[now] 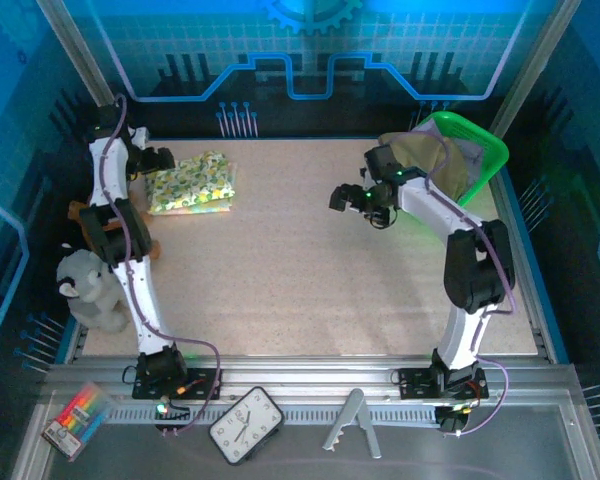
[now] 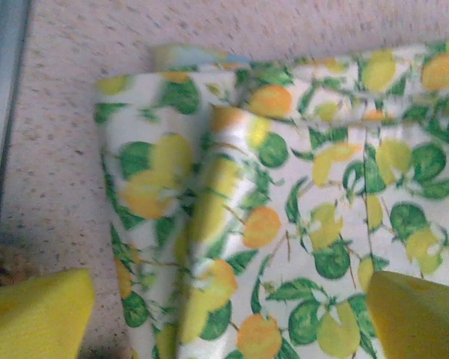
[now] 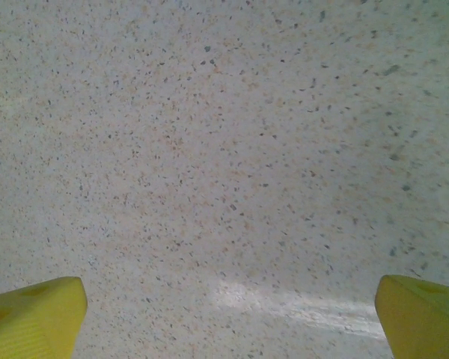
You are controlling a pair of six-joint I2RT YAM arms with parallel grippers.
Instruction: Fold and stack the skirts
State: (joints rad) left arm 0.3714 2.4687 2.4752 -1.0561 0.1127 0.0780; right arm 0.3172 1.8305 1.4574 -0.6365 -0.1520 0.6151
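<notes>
A folded floral skirt [image 1: 192, 182] lies at the table's far left, printed with yellow fruit and green leaves; its folds show close up in the left wrist view [image 2: 284, 209]. My left gripper [image 1: 162, 163] hovers over the skirt's left edge, open [image 2: 224, 329], its yellow fingertips [image 2: 37, 314] spread wide with nothing held. An olive-khaki skirt [image 1: 430, 155] is bunched in the green basket [image 1: 485, 150] at the far right. Left of that basket, my right gripper [image 1: 348, 198] is open [image 3: 224, 321] above bare table, its fingertips [image 3: 423, 314] wide apart.
A grey plush toy [image 1: 88, 290] and a brown one [image 1: 78, 212] sit by the table's left edge beside the left arm. On the near ledge lie a marker box [image 1: 75, 420], a clock [image 1: 245, 425] and a grey stand [image 1: 352, 422].
</notes>
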